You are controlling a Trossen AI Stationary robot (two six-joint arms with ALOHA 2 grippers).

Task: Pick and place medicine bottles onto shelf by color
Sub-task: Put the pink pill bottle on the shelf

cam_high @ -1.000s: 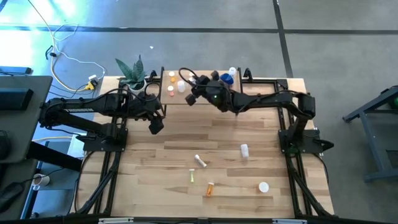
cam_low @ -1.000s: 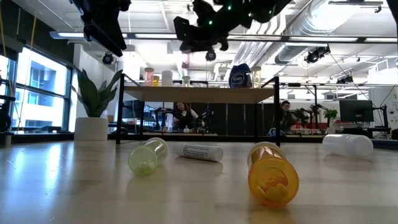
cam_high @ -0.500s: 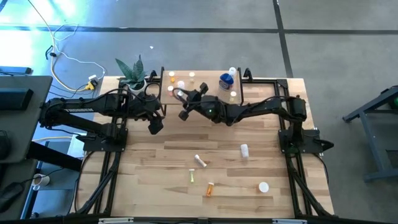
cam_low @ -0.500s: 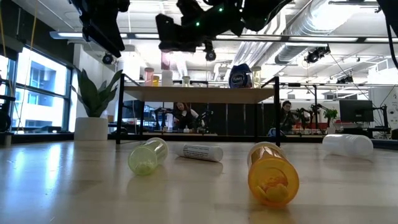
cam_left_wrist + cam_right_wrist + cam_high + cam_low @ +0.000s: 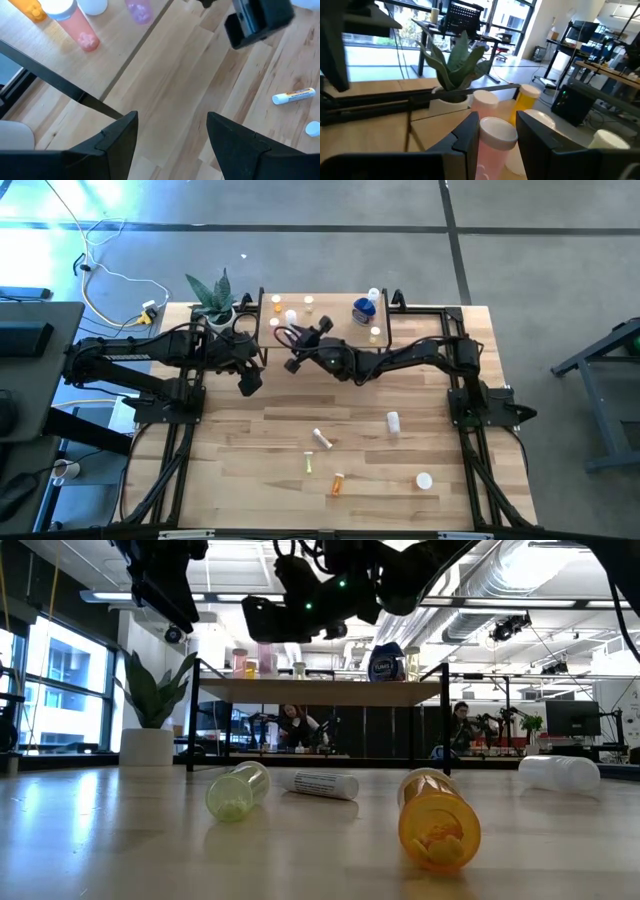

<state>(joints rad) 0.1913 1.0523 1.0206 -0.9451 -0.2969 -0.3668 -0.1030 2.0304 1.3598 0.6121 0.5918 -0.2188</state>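
My right gripper (image 5: 292,352) is shut on a pink medicine bottle with a white cap (image 5: 492,142). It hovers just over the left part of the shelf (image 5: 330,328), a small wooden board on black legs. On the shelf stand orange (image 5: 30,7), pink (image 5: 75,27) and white bottles and a larger blue one (image 5: 365,308). On the table near the front lie a yellow-green bottle (image 5: 237,790), an orange one (image 5: 438,818) and white ones (image 5: 393,421). My left gripper (image 5: 250,380) waits open, raised left of the shelf. My right gripper pinches the pink bottle's body just under its white cap (image 5: 487,157) between its two fingers (image 5: 467,137). The fingers lie level and come from the table's right side. The bottle stands upright in the hold, clear of the table.
A potted green plant (image 5: 213,298) stands at the shelf's left end, close to both grippers. A long white tube (image 5: 320,784) and a white bottle (image 5: 560,772) lie on the table. People and desks show in the room beyond.
My right gripper has carried the pink bottle toward the table's left edge and a little toward the near edge, sinking lower and rolling slightly. The bottle stays upright between the shut fingers.
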